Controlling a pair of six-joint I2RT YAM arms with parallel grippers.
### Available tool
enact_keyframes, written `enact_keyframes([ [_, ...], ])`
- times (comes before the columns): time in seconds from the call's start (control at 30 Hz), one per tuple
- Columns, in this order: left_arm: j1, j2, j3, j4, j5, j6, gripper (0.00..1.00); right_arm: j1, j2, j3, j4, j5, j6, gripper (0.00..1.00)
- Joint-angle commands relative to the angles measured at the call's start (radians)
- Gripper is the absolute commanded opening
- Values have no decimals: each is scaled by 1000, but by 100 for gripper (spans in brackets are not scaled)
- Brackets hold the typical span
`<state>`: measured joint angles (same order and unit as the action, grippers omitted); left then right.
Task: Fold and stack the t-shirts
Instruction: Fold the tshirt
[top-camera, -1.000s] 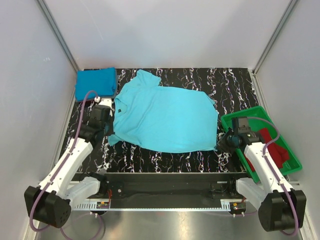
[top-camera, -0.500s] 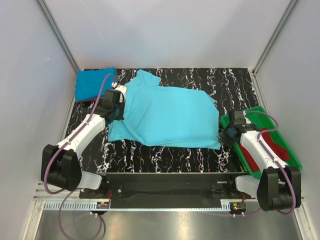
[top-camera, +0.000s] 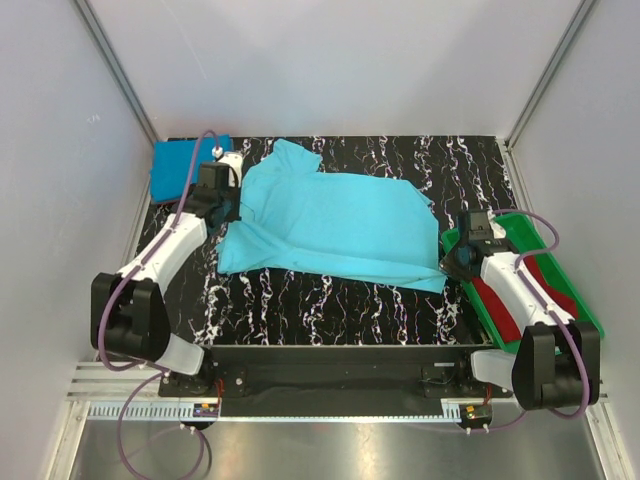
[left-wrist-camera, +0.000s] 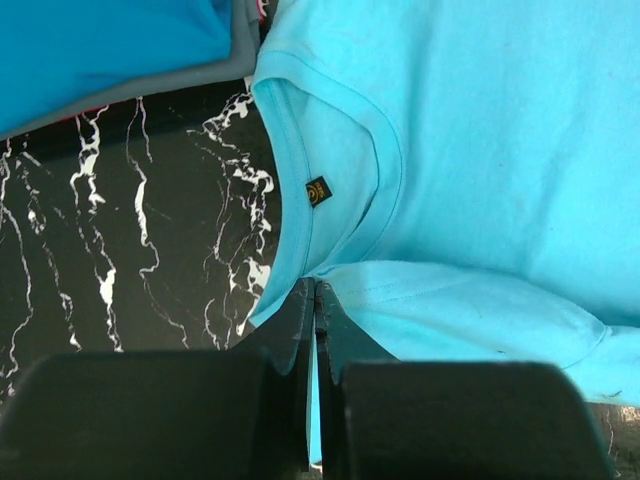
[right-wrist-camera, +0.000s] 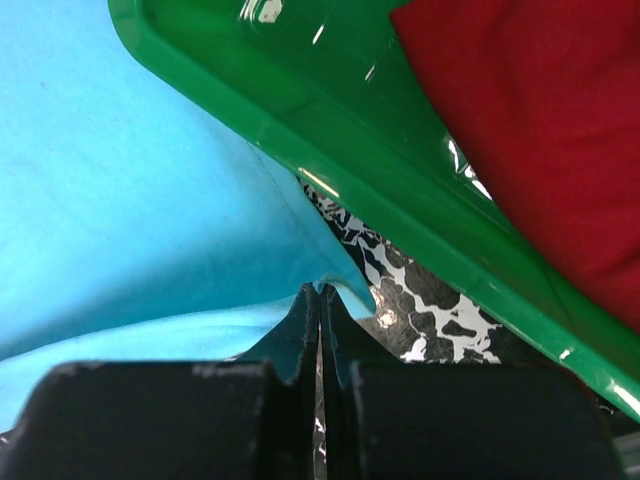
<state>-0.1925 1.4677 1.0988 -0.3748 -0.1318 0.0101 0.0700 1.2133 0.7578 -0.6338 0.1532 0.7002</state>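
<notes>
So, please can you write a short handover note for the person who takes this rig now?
Left claw: shut on the light turquoise cloth t-shirt, beside its collar.
Right claw: shut on the same shirt's near corner, by the green plastic tray.
The shirt lies spread on the black marbled table, not folded yet.
Done: a deeper blue folded t-shirt at the far left corner.
Left to do: fold and stack the turquoise one, then the dark red shirts in the tray.
</notes>
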Motion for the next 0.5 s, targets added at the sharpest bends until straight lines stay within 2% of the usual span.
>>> enact_keyframes([
  [0.0,8,37,44,80,63,33,0,-6,15,40,37,51,-30,0],
  [0.2,27,97,68,85,44,37,0,-7,9,44,55,115,-59,0],
  [0.47,36,148,127,109,60,34,0,-7,40,43,152,69,-119,0],
])
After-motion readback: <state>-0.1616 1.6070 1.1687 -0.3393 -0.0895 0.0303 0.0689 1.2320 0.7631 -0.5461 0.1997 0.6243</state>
